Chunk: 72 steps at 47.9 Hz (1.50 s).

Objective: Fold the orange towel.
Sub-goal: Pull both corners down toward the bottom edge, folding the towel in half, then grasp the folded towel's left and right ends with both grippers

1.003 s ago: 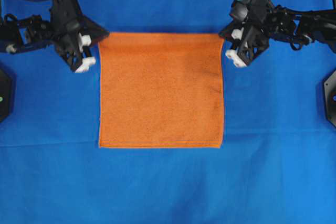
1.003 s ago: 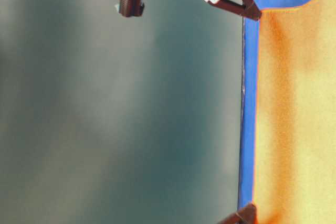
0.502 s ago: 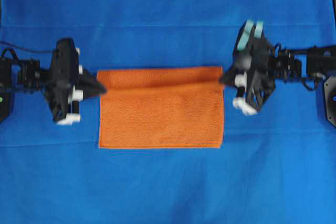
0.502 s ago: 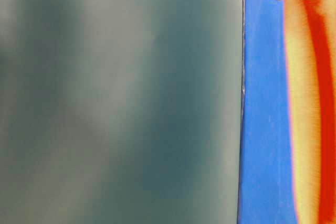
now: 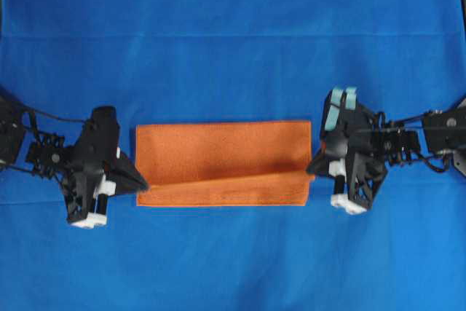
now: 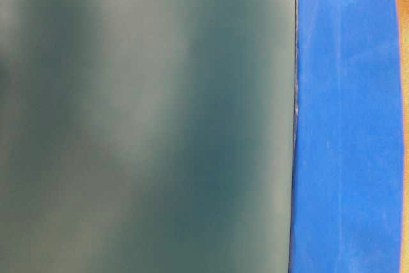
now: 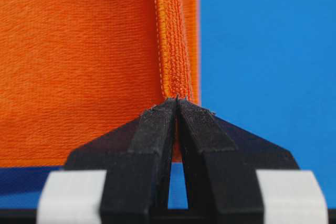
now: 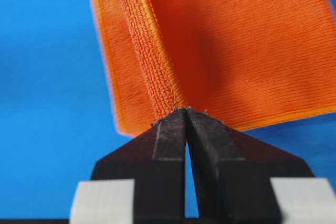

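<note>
towel: we see the orange towel (image 5: 222, 162) lying on the blue cloth (image 5: 233, 34), mid-table, doubled over into a wide strip; fold line along its far edge, top layer's free edge running at a slant just short of the near edge.
left gripper: the left gripper (image 5: 140, 182) is at the towel's left near corner, jaws pressed together on the hem. In the left wrist view the gripper (image 7: 176, 100) tips pinch the stitched hem of the towel (image 7: 79, 66), which stands up as a ridge from the tips.
right gripper: the right gripper (image 5: 313, 167) is at the right end of the towel, jaws clamped on the hem. In the right wrist view the gripper (image 8: 185, 110) tips bite the raised hem of the towel (image 8: 236, 51).
layers: the held edge is lifted slightly off the lower layer at both ends.
table-level view: we mostly get a blurry grey-green background, with a strip of blue cloth (image 6: 345, 126) and a sliver of orange at the right border; neither gripper can be made out.
</note>
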Available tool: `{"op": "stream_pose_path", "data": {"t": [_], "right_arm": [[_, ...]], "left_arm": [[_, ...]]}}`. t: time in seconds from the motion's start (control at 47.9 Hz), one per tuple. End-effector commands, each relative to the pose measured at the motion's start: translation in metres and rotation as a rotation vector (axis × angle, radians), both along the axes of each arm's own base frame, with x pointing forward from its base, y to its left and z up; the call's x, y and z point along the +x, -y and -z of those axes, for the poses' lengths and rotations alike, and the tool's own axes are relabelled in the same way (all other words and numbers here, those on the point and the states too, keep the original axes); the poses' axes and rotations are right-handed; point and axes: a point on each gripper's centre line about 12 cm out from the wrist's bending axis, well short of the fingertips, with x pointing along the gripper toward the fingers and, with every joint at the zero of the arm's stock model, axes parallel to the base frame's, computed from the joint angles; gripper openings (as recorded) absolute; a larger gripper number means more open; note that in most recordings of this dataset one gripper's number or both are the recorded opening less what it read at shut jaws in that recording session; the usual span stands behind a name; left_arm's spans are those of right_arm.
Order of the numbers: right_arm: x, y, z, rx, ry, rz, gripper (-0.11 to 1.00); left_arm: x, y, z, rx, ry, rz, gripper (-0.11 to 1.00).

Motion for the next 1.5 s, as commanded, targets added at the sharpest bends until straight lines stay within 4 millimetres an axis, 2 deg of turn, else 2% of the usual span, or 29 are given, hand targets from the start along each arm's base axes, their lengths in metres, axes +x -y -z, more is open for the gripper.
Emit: {"op": "stream_pose_path", "data": {"t": [0.0, 0.209, 0.564, 0.606, 0.648, 0.794, 0.836, 0.899, 0.961, 1.108, 1.275, 1.484], "right_arm": [[0.006, -0.005, -0.007, 0.008, 0.023, -0.009, 0.01], [0.007, -0.006, -0.002, 0.011, 0.007, -0.005, 0.01], [0.011, -0.016, -0.004, 0.032, 0.01, -0.014, 0.02], [0.011, -0.017, -0.004, 0.034, 0.009, -0.016, 0.09], [0.011, -0.019, -0.005, 0.034, 0.014, -0.022, 0.23], [0.011, -0.021, -0.01, 0.027, 0.026, -0.04, 0.63], [0.01, -0.021, -0.012, 0.023, 0.03, -0.043, 0.64], [0.007, -0.016, -0.016, 0.015, 0.03, -0.04, 0.58], [0.006, -0.009, -0.02, 0.003, 0.032, -0.032, 0.54], [0.005, 0.015, -0.024, -0.036, 0.033, 0.012, 0.55], [0.006, 0.054, -0.023, -0.079, 0.021, 0.104, 0.55], [0.005, 0.077, -0.014, -0.121, -0.011, 0.141, 0.55]], "left_arm": [[0.005, 0.005, -0.002, -0.001, -0.003, 0.012, 0.01], [0.006, 0.0, 0.009, 0.018, -0.049, 0.001, 0.01], [0.007, 0.001, 0.009, 0.016, -0.046, 0.0, 0.03], [0.006, 0.0, 0.009, 0.012, -0.048, -0.004, 0.09], [0.006, 0.001, 0.009, 0.011, -0.048, -0.004, 0.18], [0.007, 0.001, -0.001, 0.007, -0.017, -0.001, 0.6], [0.006, 0.0, -0.006, 0.012, -0.002, 0.008, 0.73], [0.005, -0.001, -0.013, 0.013, 0.024, 0.011, 0.85], [0.004, -0.005, -0.02, 0.015, 0.051, 0.005, 0.84], [-0.001, -0.027, -0.029, 0.05, 0.094, -0.033, 0.75], [-0.002, -0.059, -0.028, 0.087, 0.09, -0.122, 0.72], [-0.003, -0.08, -0.016, 0.129, 0.029, -0.162, 0.72]]}}
